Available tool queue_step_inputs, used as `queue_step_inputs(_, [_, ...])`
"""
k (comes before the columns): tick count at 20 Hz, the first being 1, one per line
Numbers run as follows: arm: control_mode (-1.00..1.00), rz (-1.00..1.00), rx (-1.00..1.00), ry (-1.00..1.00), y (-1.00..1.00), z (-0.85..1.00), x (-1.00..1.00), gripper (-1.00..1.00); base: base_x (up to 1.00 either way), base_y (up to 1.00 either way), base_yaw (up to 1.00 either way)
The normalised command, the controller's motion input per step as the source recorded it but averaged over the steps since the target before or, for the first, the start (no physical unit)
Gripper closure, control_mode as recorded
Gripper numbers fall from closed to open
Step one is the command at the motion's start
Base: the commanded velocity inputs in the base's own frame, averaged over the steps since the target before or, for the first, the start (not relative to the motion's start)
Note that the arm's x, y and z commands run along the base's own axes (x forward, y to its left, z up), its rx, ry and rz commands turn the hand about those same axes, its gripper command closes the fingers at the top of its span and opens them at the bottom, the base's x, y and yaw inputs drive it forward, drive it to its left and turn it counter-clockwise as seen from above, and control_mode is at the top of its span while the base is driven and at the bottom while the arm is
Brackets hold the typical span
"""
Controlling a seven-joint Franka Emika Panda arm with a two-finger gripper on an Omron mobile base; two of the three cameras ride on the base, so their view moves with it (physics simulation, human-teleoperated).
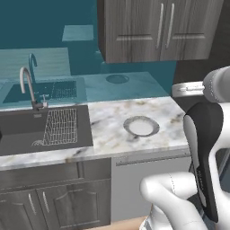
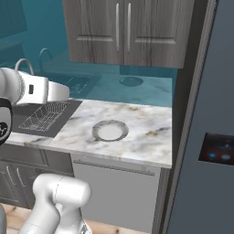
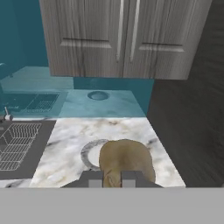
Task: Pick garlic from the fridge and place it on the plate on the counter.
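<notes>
The garlic [image 3: 127, 158], an olive-brown lump, looms large in the hand view, held between the two dark finger tips of my gripper [image 3: 113, 178], which is shut on it. Below and behind it lies the plate [image 3: 89, 155], white-centred with a grey rim, partly hidden by the garlic. The same plate [image 1: 155, 128] [image 2: 97, 133] sits bare on the marble counter [image 1: 108, 123] [image 2: 146, 135]. The slate-blue fridge [image 2: 215, 114] stands at the right with its door shut, its dark panel showing blue lights.
A dark sink [image 1: 27, 130] with a wire rack [image 1: 60, 126] and a curved faucet [image 1: 27, 85] lies left of the plate. Grey wood wall cabinets [image 1: 157, 27] hang above the counter. A teal mirrored backsplash [image 2: 137, 87] stands behind.
</notes>
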Motion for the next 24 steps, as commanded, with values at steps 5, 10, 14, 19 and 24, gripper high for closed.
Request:
queue_step_inputs(5, [1.00, 0.00, 0.00, 0.00, 0.00, 0.00, 0.00, 1.00, 0.04, 0.00, 0.00])
queue_step_inputs(10, [-1.00, 0.00, 0.00, 0.01, 0.00, 0.00, 0.00, 1.00, 0.01, 0.00, 0.00])
queue_step_inputs(14, [-1.00, 0.00, 0.00, 0.05, 0.00, -0.08, 0.01, 1.00, 0.00, 0.00, 0.00])
queue_step_inputs(19, [-1.00, 0.00, 0.02, 0.01, 0.00, -0.32, 0.04, 1.00, 0.00, 0.00, 0.00])
queue_step_inputs(24, [-1.00, 0.00, 0.06, 0.00, 0.00, -0.29, 0.00, 1.00, 0.00, 0.00, 0.00])
